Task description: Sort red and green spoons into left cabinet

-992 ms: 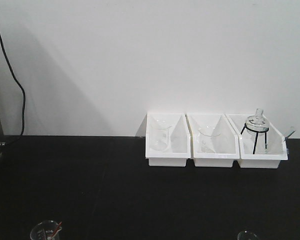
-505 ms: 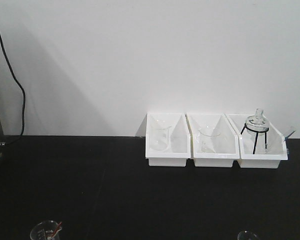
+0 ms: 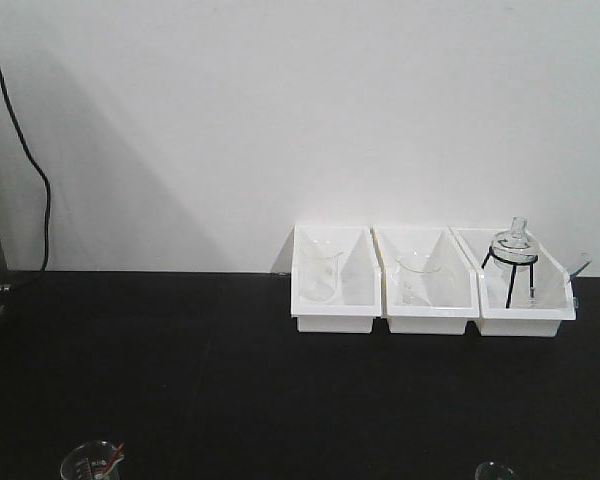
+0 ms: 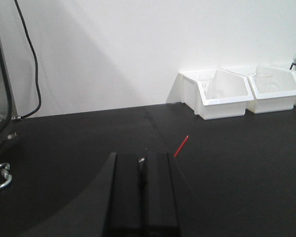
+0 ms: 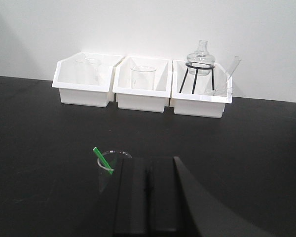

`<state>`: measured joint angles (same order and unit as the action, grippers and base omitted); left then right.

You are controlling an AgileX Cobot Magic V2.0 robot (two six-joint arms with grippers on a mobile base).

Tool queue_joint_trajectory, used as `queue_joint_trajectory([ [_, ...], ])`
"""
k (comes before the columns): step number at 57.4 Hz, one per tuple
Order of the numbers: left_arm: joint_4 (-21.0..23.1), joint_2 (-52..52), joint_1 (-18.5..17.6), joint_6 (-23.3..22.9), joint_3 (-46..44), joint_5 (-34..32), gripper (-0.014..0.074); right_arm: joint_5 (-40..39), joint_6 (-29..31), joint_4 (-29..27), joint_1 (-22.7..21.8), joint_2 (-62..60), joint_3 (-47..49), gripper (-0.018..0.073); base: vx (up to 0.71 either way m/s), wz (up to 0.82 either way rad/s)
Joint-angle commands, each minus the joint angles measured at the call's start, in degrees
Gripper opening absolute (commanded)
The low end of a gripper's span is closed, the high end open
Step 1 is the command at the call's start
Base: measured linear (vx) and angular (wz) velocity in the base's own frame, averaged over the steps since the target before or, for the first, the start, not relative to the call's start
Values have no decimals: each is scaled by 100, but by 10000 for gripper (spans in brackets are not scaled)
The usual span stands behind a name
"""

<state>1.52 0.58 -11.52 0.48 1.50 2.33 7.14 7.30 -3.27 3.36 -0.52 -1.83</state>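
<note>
A black counter (image 3: pixel 230 380) runs along a plain white wall. Toward its far right side, three white open bins (image 3: pixel 335 300) sit side by side and touching. The left and middle bins each hold a clear glass beaker, and the right bin holds a glass flask (image 3: pixel 511 243) on a black tripod. A black cable (image 3: pixel 30 160) hangs down the wall at far left. In the left wrist view, the left gripper (image 4: pixel 143 157) has its black fingers pressed together well above the counter. The slim handle of the red spoon (image 4: pixel 181 146) slants up from behind the right-hand finger, and its lower end is hidden. A metal carabiner (image 4: pixel 0 176) lies on the counter at far left. In the right wrist view, the right gripper (image 5: pixel 148 160) also has its fingers pressed together and holds nothing. Just to its left stands a small clear beaker (image 5: pixel 107 173) with the green spoon (image 5: pixel 102 160) leaning inside, handle poking above the rim. In the front view, a small beaker (image 3: pixel 88 465) at the near left edge shows a thin red sliver at its rim.
</note>
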Motion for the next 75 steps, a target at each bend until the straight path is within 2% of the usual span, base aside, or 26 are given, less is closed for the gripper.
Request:
queue_joint_trajectory([
  [1,22,111,-9,-48,54,-761,-6,-583,12,22,-35,-68,-23,-4,0,0],
  [10,24,111,-9,-127,40,-1554,-6,-1708,-203,-163,-35,-68,-2,-4,0,0],
  [14,29,111,-9,-334,-27,-1821,-6,-1988,-290,-271,-35,-68,145,-4,0,0],
  [19,29,84,-15,-689,-257,-1584,-6,-1772,-269,-233,-35,-44,532,-4,0,0],
  [24,17,-129,-15,-784,-666,-1180,-6,-1277,-94,-32,-35,207,1164,-4,0,0],
  [29,-32,-763,-15,-612,-1154,-1001,-6,-981,83,183,-35,943,1887,-4,0,-1],
  [39,-20,-2604,-15,-48,-2256,-1127,-6,-1101,96,191,-35,2841,3031,-4,0,0],
  [47,-20,-4048,-15,-4,-2927,-1352,-6,-1140,96,180,-35,4175,3674,-4,0,0],
  [60,-13,-5289,-38,-190,-3433,-1857,-3,-1460,100,173,-35,5163,3900,0,0,0],
  [67,-19,-5500,-38,-190,-3432,-2185,22,-1575,100,173,-35,5298,3900,17,0,0],
  [75,-19,-5564,-38,-190,-3432,-2204,81,-1686,100,186,-35,5298,3900,78,0,0],
])
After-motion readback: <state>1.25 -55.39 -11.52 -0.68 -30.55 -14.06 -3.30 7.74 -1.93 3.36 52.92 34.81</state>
